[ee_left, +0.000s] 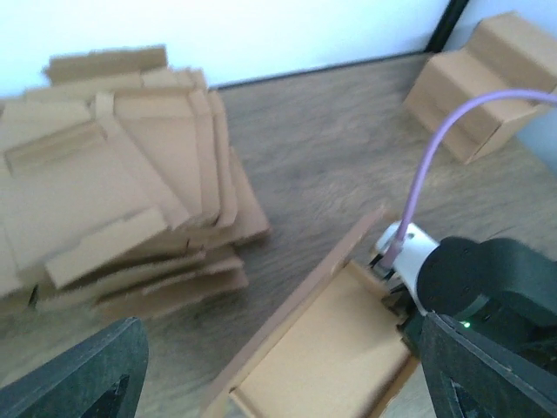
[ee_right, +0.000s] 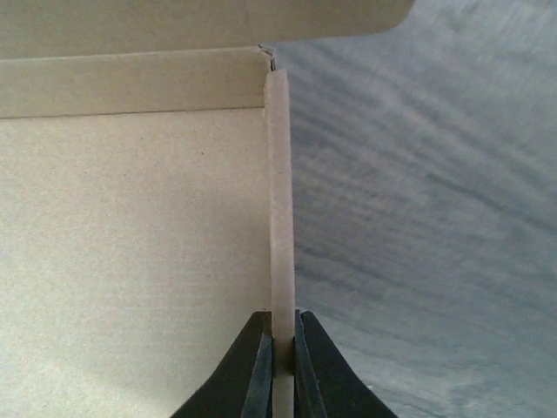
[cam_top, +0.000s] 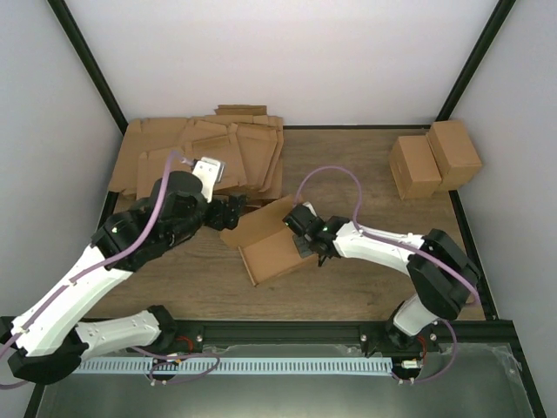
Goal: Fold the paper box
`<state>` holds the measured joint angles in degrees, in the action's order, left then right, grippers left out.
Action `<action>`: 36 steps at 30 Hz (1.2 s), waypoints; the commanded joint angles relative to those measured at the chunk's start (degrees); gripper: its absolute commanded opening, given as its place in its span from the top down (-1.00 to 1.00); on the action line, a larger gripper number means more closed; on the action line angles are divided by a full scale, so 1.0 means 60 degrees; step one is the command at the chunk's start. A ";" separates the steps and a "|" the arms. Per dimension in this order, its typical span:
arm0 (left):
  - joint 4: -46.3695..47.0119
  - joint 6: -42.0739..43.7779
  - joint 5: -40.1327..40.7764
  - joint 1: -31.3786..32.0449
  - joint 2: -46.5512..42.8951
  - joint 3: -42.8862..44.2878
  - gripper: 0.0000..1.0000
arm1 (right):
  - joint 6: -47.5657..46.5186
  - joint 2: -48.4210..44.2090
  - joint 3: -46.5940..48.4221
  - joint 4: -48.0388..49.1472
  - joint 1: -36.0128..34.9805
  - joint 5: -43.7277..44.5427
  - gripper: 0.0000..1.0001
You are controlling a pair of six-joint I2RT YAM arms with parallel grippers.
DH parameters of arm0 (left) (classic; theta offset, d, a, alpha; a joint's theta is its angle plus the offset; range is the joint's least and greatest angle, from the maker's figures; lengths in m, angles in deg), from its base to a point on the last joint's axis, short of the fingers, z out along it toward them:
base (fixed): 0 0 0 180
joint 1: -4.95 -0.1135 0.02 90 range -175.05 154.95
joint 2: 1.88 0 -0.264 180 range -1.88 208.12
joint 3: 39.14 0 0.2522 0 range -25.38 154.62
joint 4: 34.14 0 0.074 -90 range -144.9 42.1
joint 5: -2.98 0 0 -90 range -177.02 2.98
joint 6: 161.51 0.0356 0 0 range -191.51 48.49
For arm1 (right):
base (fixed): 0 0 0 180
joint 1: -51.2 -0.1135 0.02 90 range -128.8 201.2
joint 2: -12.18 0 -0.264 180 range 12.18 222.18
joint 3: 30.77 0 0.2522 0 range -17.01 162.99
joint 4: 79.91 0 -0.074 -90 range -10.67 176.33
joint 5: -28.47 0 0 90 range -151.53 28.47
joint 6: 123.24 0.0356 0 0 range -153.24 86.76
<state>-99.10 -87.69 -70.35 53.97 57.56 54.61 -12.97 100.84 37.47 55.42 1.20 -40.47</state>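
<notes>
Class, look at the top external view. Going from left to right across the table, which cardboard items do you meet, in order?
stack of flat cardboard sheets → paper box → two blocky cartons

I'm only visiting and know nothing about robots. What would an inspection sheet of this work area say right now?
Surface: brown wood-grain table.
Job's things: plain brown cardboard paper box, shallow, partly folded with walls up, near the middle.
Clutter: pile of flat brown cardboard sheets at far left; two blocky brown cartons side by side at far right.
Hands: left hand open by the box's left end, holding nothing; right hand shut on a side wall of the box.
Cables: purple cable arching over each arm.
Surroundings: white walls, black corner posts.
</notes>
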 commanded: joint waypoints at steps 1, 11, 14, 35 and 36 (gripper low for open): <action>-0.0458 -0.0996 0.0336 -0.0179 -0.0230 -0.1106 -0.77 | 0.0901 0.0403 -0.0325 0.0493 0.0099 -0.0897 0.85; 0.0320 -0.1759 -0.0401 -0.0356 -0.0951 -0.3319 -0.78 | 0.1583 0.0634 -0.0691 0.0644 0.0101 -0.0888 0.60; 0.0508 -0.1870 -0.0471 -0.0349 -0.1090 -0.3767 -0.80 | 0.1589 0.0295 -0.0867 0.0745 0.0100 -0.1017 0.48; 0.1322 -0.3730 -0.0665 -0.0392 -0.2230 -0.5609 -1.00 | 0.0965 -0.3470 -0.2132 0.1887 0.0932 -0.3372 -1.00; 0.1370 -0.3821 -0.0730 -0.0407 -0.2317 -0.5699 -1.00 | 0.0944 -0.3694 -0.2220 0.1941 0.1054 -0.3494 -1.00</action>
<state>-93.61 -107.39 -73.13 52.06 45.64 22.24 -6.63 83.10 25.27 65.67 5.29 -58.37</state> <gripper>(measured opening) 0.999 0.997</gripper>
